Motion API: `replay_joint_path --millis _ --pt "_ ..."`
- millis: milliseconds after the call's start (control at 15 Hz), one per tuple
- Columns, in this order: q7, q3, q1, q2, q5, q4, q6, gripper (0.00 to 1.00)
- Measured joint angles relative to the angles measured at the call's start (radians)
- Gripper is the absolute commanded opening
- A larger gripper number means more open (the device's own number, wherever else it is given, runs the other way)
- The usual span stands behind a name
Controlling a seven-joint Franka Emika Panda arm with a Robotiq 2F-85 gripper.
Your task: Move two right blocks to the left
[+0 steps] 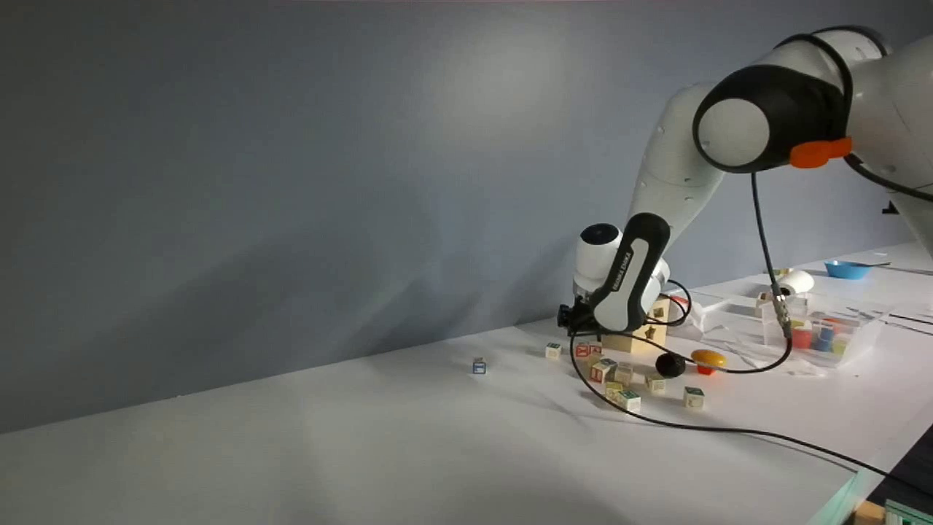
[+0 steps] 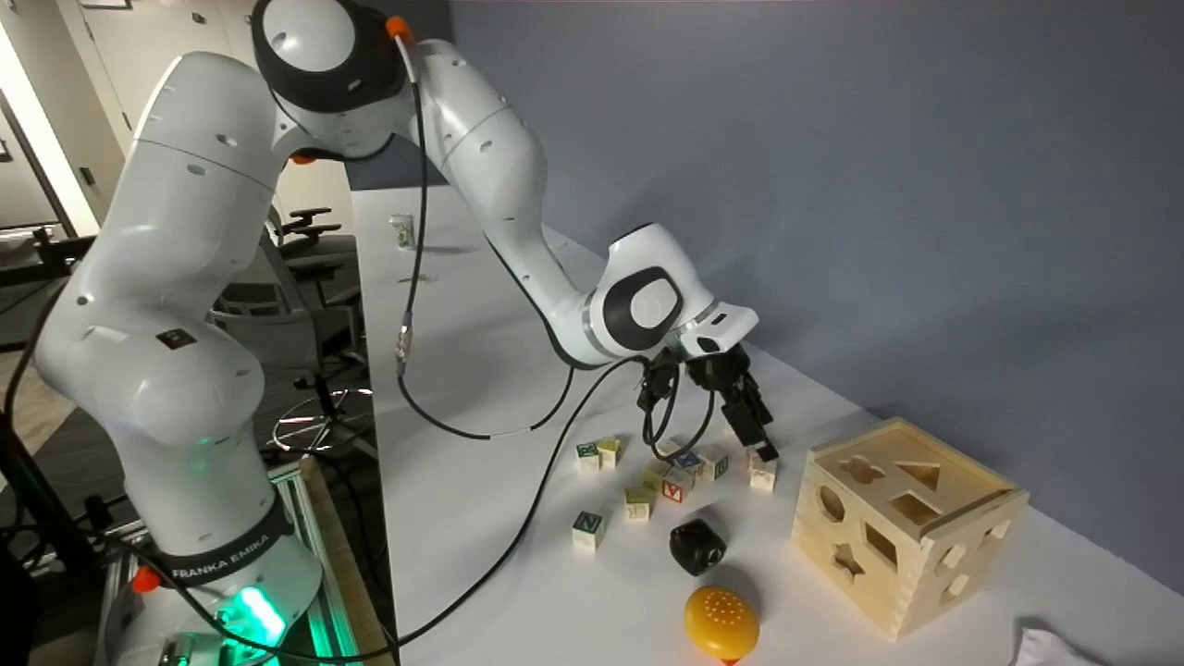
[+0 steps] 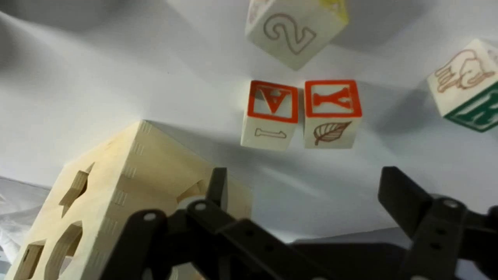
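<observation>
Hanging jaws apart, tool (image 3: 304, 186) near red-edged Y-block (image 3: 332, 114) and A-block (image 3: 270, 115).

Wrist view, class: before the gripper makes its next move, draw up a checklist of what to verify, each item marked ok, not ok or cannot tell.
1. Gripper open: ok; its jaws stand apart.
2. Jaws around a block: not ok; the red A block and the red Y block lie beyond them, not between.
3. Room to grip one of these alone: probably not ok as the jaws stand; only a narrow gap separates the two.
4. Clearance from the wooden box: cannot tell; one jaw overlaps it in the picture, and depth is unclear.
5. Which two blocks are meant: cannot tell; the number 2 block and the green-sided block show too.
</observation>
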Motion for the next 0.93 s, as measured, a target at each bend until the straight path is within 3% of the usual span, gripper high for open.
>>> replay_joint_path --millis 267,933 --pt "-0.045 -0.026 0.041 0.036 0.063 -0.047 0.067 1.0" --pt "-0.178 -0.022 0.058 0.065 0.221 -0.047 0.119 1.0"
